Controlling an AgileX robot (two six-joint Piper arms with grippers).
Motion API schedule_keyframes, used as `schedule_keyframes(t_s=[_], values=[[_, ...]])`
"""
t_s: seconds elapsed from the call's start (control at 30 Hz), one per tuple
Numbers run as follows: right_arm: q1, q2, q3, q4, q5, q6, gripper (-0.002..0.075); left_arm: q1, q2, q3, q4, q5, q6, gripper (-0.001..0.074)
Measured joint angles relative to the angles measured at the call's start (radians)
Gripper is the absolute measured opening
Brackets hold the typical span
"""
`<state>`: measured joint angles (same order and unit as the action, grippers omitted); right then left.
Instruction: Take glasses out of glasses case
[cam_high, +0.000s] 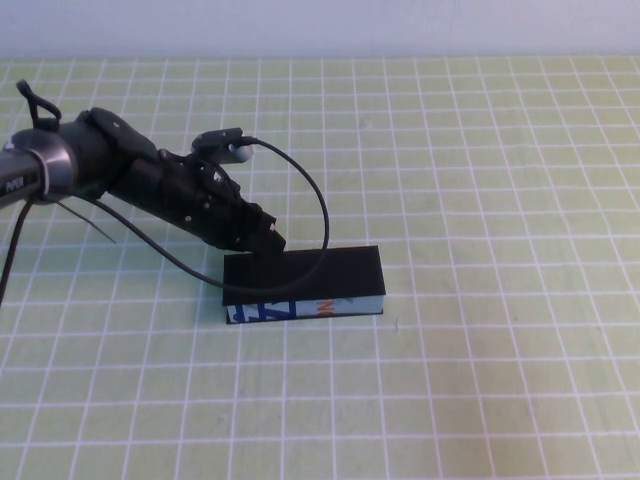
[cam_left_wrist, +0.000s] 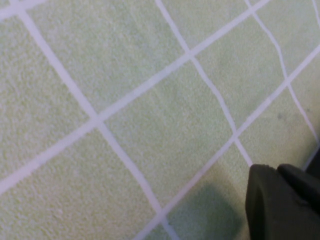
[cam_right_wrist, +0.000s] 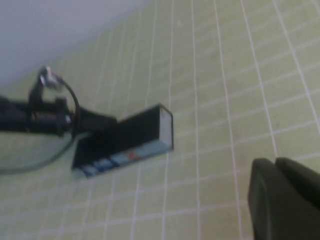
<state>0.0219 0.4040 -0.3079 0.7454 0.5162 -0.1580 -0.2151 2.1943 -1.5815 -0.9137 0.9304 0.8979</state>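
The glasses case (cam_high: 303, 273) lies flat and closed on the green grid mat, black lid up, with its white printed long side (cam_high: 300, 309) facing me. The glasses are hidden. My left gripper (cam_high: 268, 241) is low at the case's rear left corner, its fingers together with nothing between them. In the left wrist view the left gripper (cam_left_wrist: 276, 169) shows only bare mat beyond its tips. My right gripper (cam_right_wrist: 275, 164) is out of the high view. It hangs shut and empty well away from the case (cam_right_wrist: 131, 140), which shows in the right wrist view.
The left arm's black cable (cam_high: 318, 205) loops over the case's rear edge. The green grid mat (cam_high: 480, 180) covers the table. A pale wall (cam_high: 320, 25) runs along the far edge. The left arm (cam_right_wrist: 40, 117) also shows in the right wrist view.
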Motion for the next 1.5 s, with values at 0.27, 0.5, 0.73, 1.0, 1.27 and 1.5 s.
schedule_keyframes(t_s=[0.27, 0.5, 0.73, 1.0, 1.27, 1.5], values=[[0.002, 0.470, -0.291, -0.057, 0.224, -0.255, -0.0018, 0.000, 0.000, 0.000, 0.000, 0.006, -0.005, -0.0004], [0.188, 0.721, -0.503, -0.052, 0.186, -0.326, -0.0018, 0.000, 0.000, 0.000, 0.000, 0.022, -0.007, -0.0004], [0.523, 0.973, -0.695, -0.204, 0.077, -0.389, -0.0018, 0.000, 0.000, 0.000, 0.000, 0.026, -0.007, -0.0004], [0.743, 1.222, -0.845, -0.534, 0.019, -0.537, 0.0030, 0.000, 0.000, 0.000, 0.000, 0.026, -0.007, -0.0004], [0.755, 1.347, -0.895, -0.652, -0.095, -0.635, 0.0246, 0.000, 0.000, 0.000, 0.000, 0.026, -0.007, -0.0004], [0.755, 1.422, -0.897, -0.696, -0.228, -0.663, 0.0289, 0.000, 0.000, 0.000, 0.000, 0.026, -0.008, -0.0004]])
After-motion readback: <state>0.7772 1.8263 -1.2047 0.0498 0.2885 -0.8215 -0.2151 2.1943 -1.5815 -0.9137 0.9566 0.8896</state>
